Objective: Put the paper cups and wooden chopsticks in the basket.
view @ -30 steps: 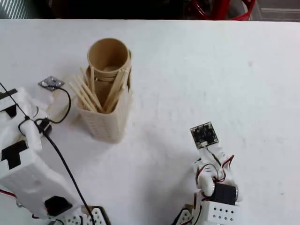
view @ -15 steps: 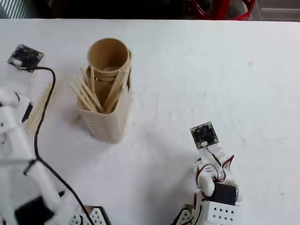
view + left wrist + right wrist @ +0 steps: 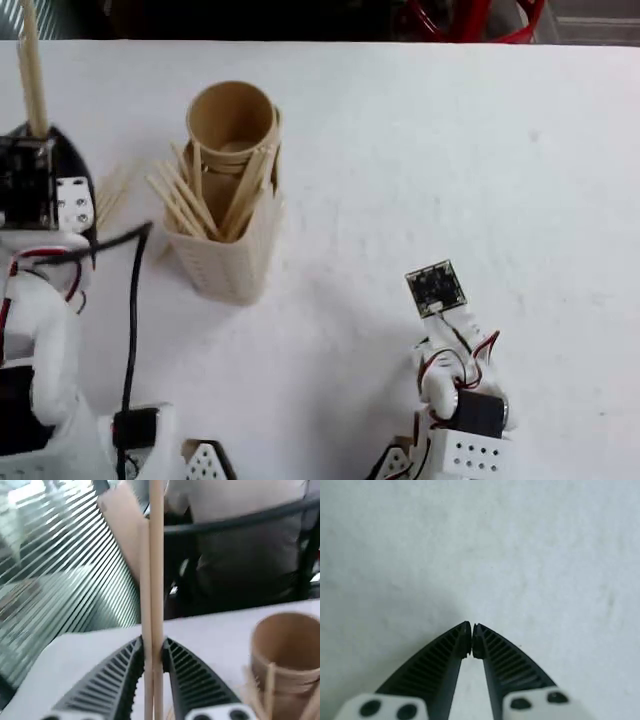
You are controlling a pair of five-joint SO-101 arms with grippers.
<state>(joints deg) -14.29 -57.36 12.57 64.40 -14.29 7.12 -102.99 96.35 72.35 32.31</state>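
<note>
While the paper cups (image 3: 232,118) and several chopsticks (image 3: 190,203) stand in the basket (image 3: 235,265), the left gripper (image 3: 152,642) pinches a chopstick pair (image 3: 156,555) upright to its left, loose sticks (image 3: 112,190) beside it await collection, and the right gripper (image 3: 471,640) sits closed and empty, near-right.

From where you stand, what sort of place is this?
Probably a lab or workshop bench: small robot arms, one with bare wiring, sit at a white table, and there are slatted blinds behind.
</note>
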